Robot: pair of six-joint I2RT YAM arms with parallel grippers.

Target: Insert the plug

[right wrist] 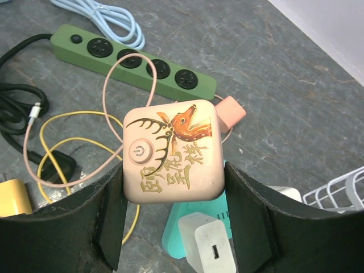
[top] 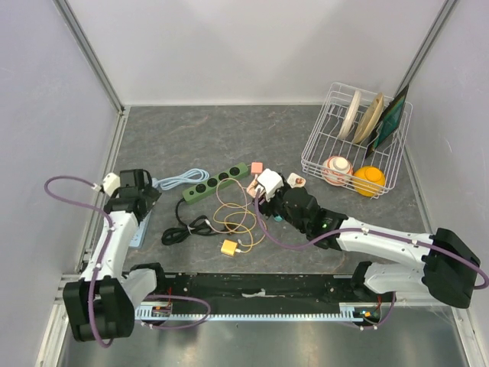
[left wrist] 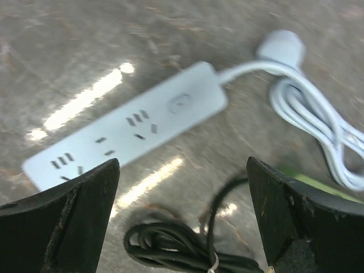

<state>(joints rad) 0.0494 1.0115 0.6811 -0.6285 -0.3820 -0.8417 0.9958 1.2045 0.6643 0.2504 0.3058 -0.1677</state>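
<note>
Pink rounded square plug block with a deer drawing and a power symbol (right wrist: pixel 173 151) is clamped between the two black fingers (right wrist: pixel 79 222) of the right gripper (right wrist: pixel 173 176), held over the grey stone-like table (right wrist: pixel 296 79). Beyond it lies the long green power strip with round sockets (right wrist: pixel 136 62), and a small pink plug (right wrist: pixel 230 112) rests just beside the end of this strip. Below the block stands a white USB charger (right wrist: pixel 207 244). A yellow square plug (top: pixel 228 247) lies nearer to the arm bases. The left gripper (left wrist: pixel 182 170) has its jaws wide apart, holding nothing, over a flat white power strip (left wrist: pixel 131 125) with a coiled white cable (left wrist: pixel 318 119). A white wire dish rack (top: pixel 315 138) stands at the far right.
</note>
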